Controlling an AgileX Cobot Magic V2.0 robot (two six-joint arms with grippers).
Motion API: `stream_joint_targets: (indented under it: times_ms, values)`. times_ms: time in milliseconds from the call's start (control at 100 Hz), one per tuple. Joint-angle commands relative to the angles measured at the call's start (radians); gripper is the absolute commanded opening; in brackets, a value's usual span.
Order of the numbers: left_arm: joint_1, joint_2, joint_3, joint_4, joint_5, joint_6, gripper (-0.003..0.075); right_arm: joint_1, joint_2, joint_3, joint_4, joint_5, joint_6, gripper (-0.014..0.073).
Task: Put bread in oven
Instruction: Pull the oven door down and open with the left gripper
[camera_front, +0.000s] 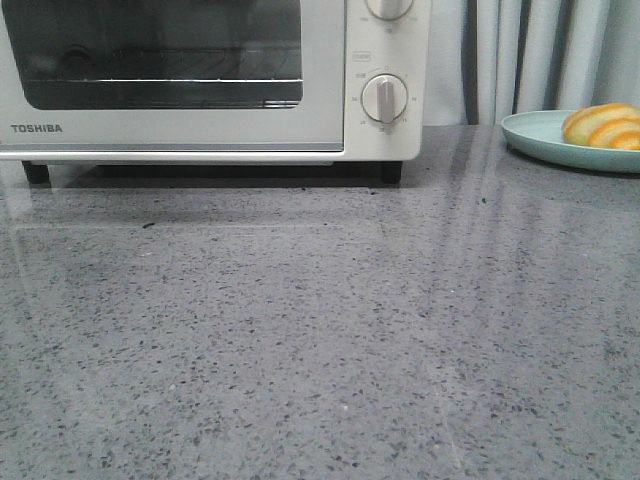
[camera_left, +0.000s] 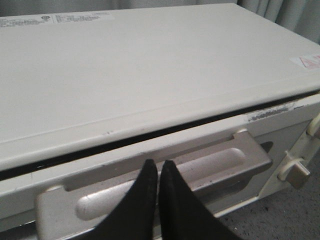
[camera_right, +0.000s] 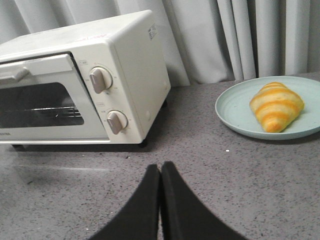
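Note:
The white Toshiba oven (camera_front: 200, 75) stands at the back left, its glass door up. In the left wrist view a dark gap shows along the door's upper edge. My left gripper (camera_left: 158, 164) is shut and empty, its tips over the door handle (camera_left: 165, 172). The bread (camera_front: 603, 125), an orange roll with cream stripes, lies on a pale green plate (camera_front: 540, 140) at the back right. My right gripper (camera_right: 160, 167) is shut and empty above the grey counter, short of the oven (camera_right: 85, 80) and the bread (camera_right: 276, 106). Neither gripper shows in the front view.
The grey speckled counter (camera_front: 320, 330) fills the foreground. Grey curtains (camera_front: 550, 50) hang behind the plate. Two round knobs (camera_right: 101, 79) sit on the oven's right panel. The plate (camera_right: 235, 107) stands to the right of the oven.

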Motion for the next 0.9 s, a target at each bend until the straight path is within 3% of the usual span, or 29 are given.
stream_joint_targets:
  times_ms: [0, 460, 890]
  values:
    - [-0.006, -0.050, 0.023, 0.008, 0.081, 0.000, -0.0022, -0.003, 0.018, -0.035, 0.046, -0.074, -0.010, -0.0049]
    - [-0.008, -0.303, 0.316, 0.008, 0.144, 0.000, -0.0022, -0.003, 0.018, -0.035, 0.071, -0.109, -0.010, -0.0049]
    - [-0.008, -0.365, 0.499, -0.038, 0.149, 0.000, -0.0022, -0.003, 0.021, -0.083, 0.074, -0.130, -0.010, -0.0048]
